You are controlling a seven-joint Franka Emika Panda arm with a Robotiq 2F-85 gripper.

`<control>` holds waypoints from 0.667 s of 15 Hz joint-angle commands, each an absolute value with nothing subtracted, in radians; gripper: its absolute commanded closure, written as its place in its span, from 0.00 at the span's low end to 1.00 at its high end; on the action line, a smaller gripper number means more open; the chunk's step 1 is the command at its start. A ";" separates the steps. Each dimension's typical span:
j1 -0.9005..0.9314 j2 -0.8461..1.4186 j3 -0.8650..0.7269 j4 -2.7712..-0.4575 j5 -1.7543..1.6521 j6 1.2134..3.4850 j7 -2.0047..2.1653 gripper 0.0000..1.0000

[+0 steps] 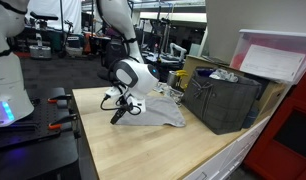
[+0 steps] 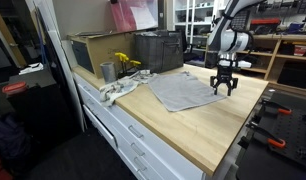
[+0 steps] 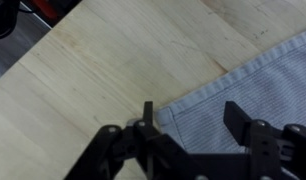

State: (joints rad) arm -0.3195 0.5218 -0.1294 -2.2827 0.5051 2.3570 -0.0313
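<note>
Grey cloth spread flat on the pale wooden surface, near a dark fabric bag. Apparently not yet gripped or lifted, corner lying loose between the tips. Tool open, jaws apart astride that corner, holding nothing. Bent-over arm, wrist angled down onto the cloth edge.

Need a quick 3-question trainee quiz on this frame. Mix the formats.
1. True or false: the gripper holds the grey cloth lifted clear of the wooden table.
2. Multiple choice: in the wrist view, what lies between the fingers? A) a screwdriver B) the cloth's corner C) a sponge
3. Short answer: how do the jaws stand?

Key:
1. False. The cloth lies flat on the table.
2. B
3. Open, one on either side of the corner.
</note>
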 commanded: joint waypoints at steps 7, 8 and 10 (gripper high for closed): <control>-0.314 0.529 -0.107 -2.249 0.518 2.356 -0.007 0.99; -0.304 0.513 -0.117 -2.254 0.503 2.357 0.009 1.00; -0.291 0.478 -0.130 -2.264 0.485 2.359 0.027 1.00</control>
State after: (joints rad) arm -0.3117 0.5266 -0.1113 -2.2555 0.5135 2.3570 -0.0291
